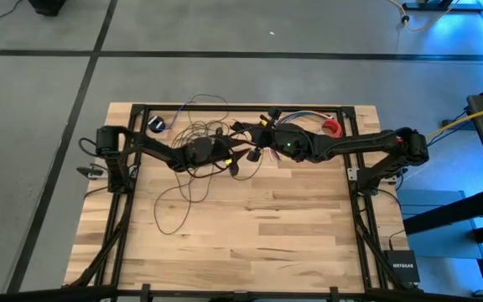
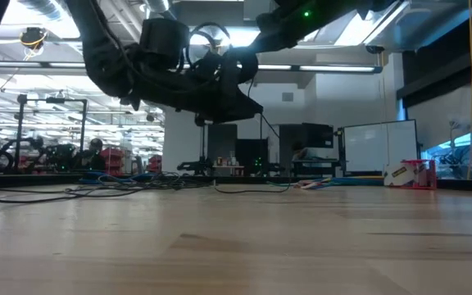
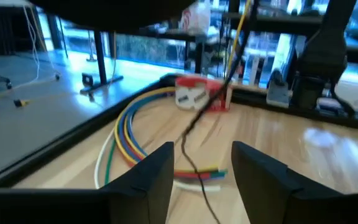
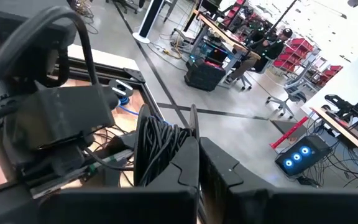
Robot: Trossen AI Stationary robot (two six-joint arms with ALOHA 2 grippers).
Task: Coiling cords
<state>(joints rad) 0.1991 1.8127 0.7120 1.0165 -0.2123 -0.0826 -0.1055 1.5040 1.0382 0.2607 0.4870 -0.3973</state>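
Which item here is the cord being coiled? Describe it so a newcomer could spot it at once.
On the wooden table, look to the far left part, under the left arm. The cord is the thin dark wire sprawling in loose loops toward the table's middle. Unlike the short multicoloured wire bundle near the far edge, it is long, single-coloured and tangled.

You have a bundle of multicoloured wires (image 3: 129, 134) lying on the wooden table (image 1: 250, 226) beside a red tape dispenser (image 3: 201, 96), with a yellow cable (image 1: 455, 122) hanging in the air beside the table.
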